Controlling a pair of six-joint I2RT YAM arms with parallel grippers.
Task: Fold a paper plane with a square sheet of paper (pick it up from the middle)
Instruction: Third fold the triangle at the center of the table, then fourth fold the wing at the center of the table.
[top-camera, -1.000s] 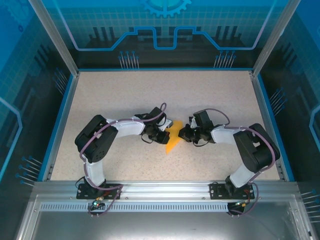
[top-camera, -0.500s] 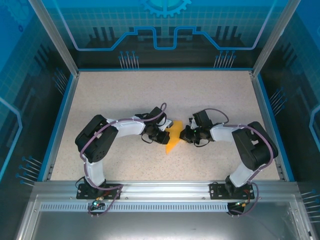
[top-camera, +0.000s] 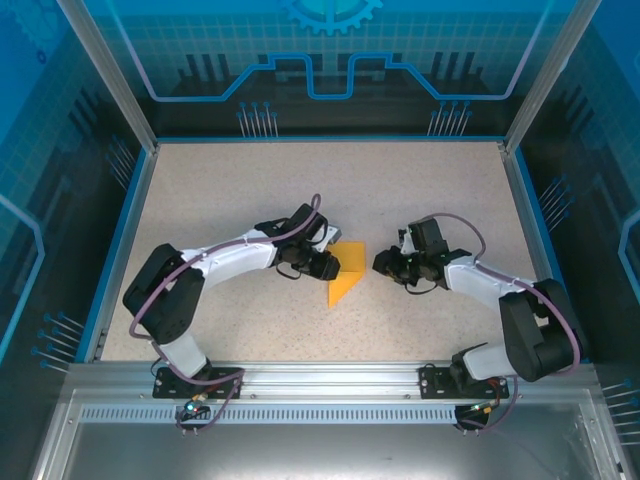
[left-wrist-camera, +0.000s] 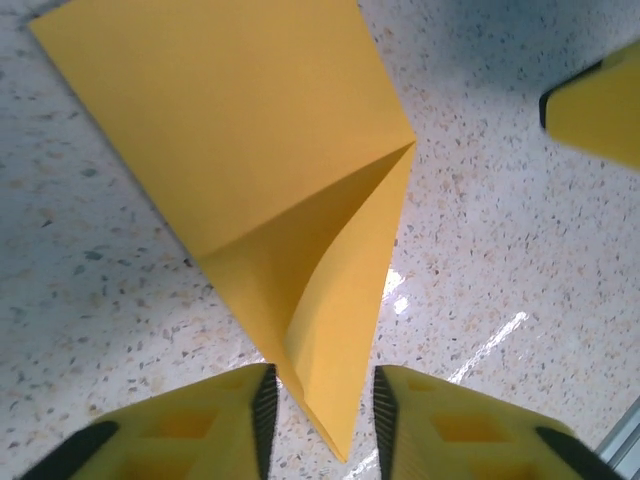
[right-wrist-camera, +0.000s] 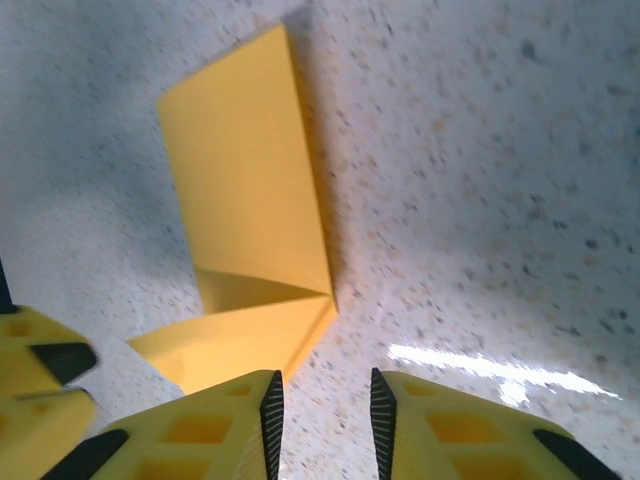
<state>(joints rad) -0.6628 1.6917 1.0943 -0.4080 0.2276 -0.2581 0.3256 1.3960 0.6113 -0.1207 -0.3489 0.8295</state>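
On the table (top-camera: 420, 190), the square sheet of paper (top-camera: 345, 283) lay folded to a point. My left fingers (left-wrist-camera: 262, 410) stood apart astride its tip, seemingly not pinching it; my right fingers (right-wrist-camera: 272, 420) stood apart just beside it.

It looks like a robotics lab cell. There is a speckled counter (top-camera: 250, 180) edged in blue, fenced by aluminium posts (top-camera: 110, 75) and clear blue panels (top-camera: 330, 50) printed with gears and circuits. A left arm (top-camera: 230, 258) and a right arm (top-camera: 480, 280) are bolted to a slotted metal rail (top-camera: 330, 378).
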